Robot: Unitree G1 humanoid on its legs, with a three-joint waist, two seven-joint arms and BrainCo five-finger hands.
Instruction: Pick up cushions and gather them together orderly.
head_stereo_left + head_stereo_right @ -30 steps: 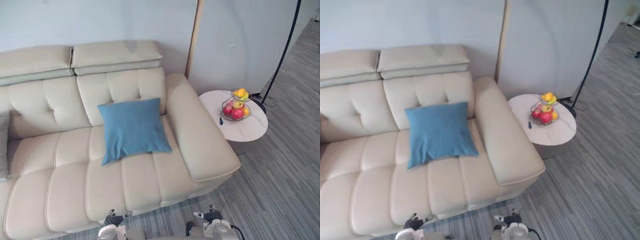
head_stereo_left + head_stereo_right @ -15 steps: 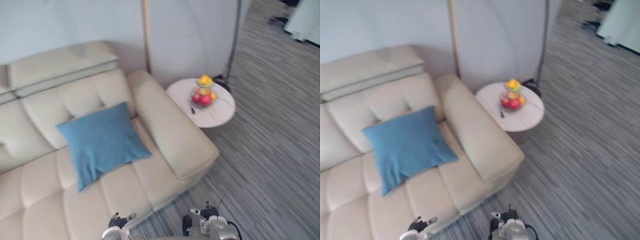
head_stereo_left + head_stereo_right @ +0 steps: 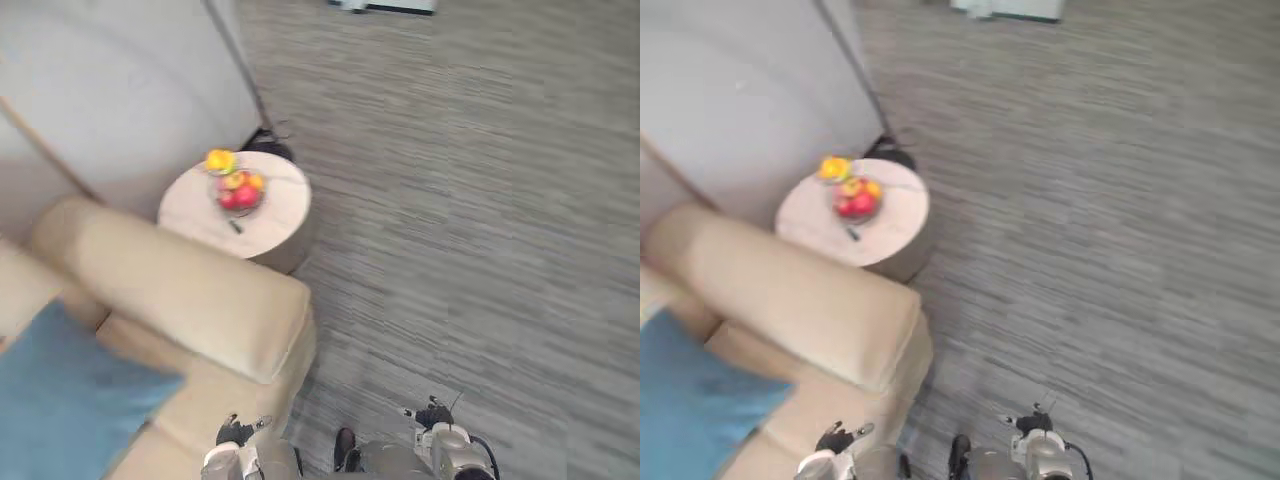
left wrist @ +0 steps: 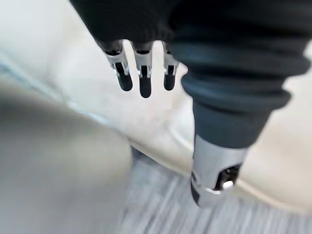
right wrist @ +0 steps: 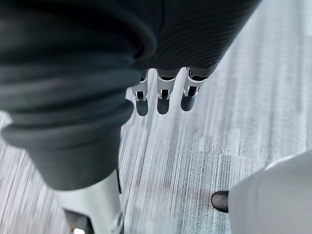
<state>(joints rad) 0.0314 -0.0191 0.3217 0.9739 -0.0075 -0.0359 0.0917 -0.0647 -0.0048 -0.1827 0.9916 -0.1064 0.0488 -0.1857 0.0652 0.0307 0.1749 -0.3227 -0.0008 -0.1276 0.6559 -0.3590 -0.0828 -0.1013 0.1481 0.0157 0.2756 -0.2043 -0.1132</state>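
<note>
Cushion (image 3: pixel 60 400), blue, lies on sofa (image 3: pixel 180 290); left hand (image 4: pixel 144 63) and right hand (image 5: pixel 163 92) hang with fingers straight, empty.

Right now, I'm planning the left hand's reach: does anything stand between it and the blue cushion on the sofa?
Nothing visible does. The left hand hangs open at the front edge of the sofa; only bare seat lies between it and the blue cushion.

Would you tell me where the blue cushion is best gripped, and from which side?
The cushion lies on the sofa seat, one corner jutting toward the armrest. I'd pinch that free corner, coming from the seat's front with the left hand, the closer one.
</note>
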